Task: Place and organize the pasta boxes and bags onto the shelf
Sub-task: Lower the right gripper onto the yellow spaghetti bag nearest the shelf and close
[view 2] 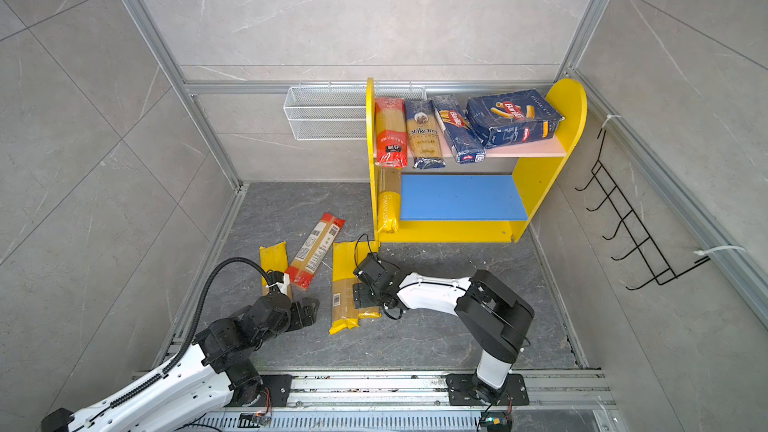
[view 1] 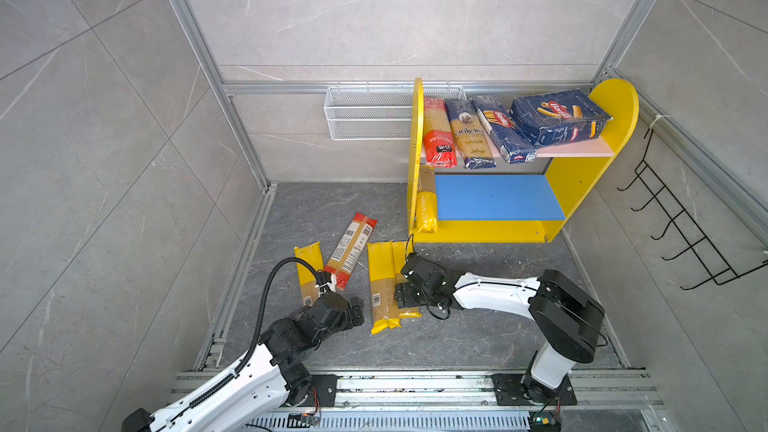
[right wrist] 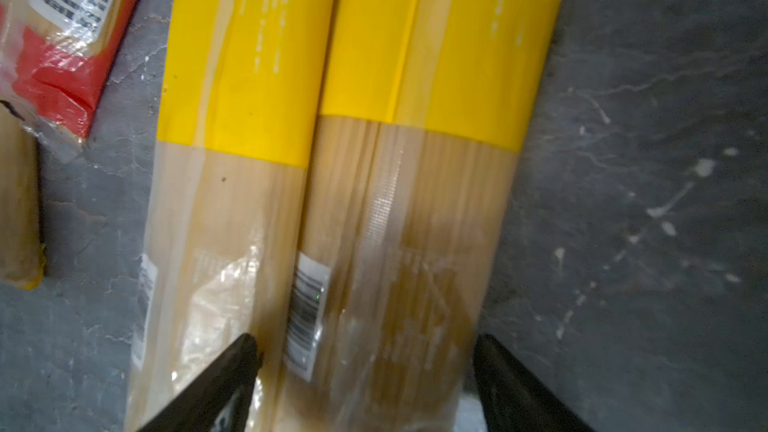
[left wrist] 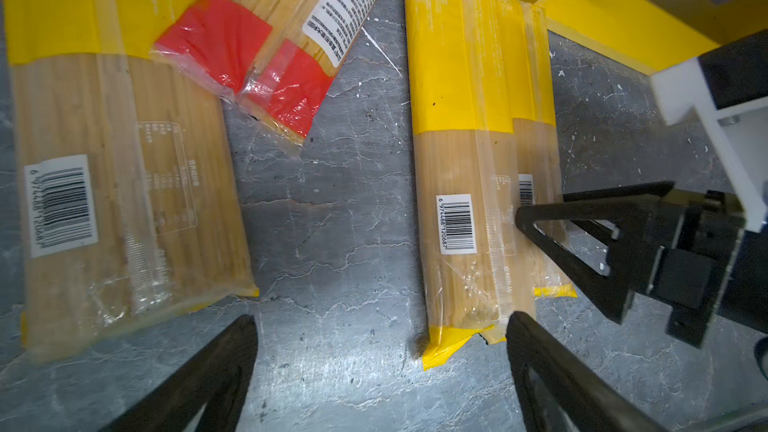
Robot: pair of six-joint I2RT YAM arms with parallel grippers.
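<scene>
1. Left gripper [left wrist: 380,322]: jaws wide, empty, over bare floor [left wrist: 353,201] between lone yellow pack [left wrist: 116,201] and two side-by-side packs.
2. Right gripper [right wrist: 368,342]: jaws apart, straddling right yellow pack [right wrist: 415,222]; contact unclear, view blurred.
3. Left yellow pack [view 1: 380,284] lies touching it. Red-ended pack [view 1: 351,249] lies tilted beside lone pack.
4. Shelf [view 1: 615,110], blue board [view 1: 498,197]: PASTATIME pack [view 1: 427,209] at left end.
5. Pink board [view 1: 582,151], left to right: second red-ended pack [view 1: 438,135], ankara bag [view 1: 469,135], narrow Barilla box [view 1: 503,128], wide Barilla box [view 1: 559,116], skewed.
</scene>
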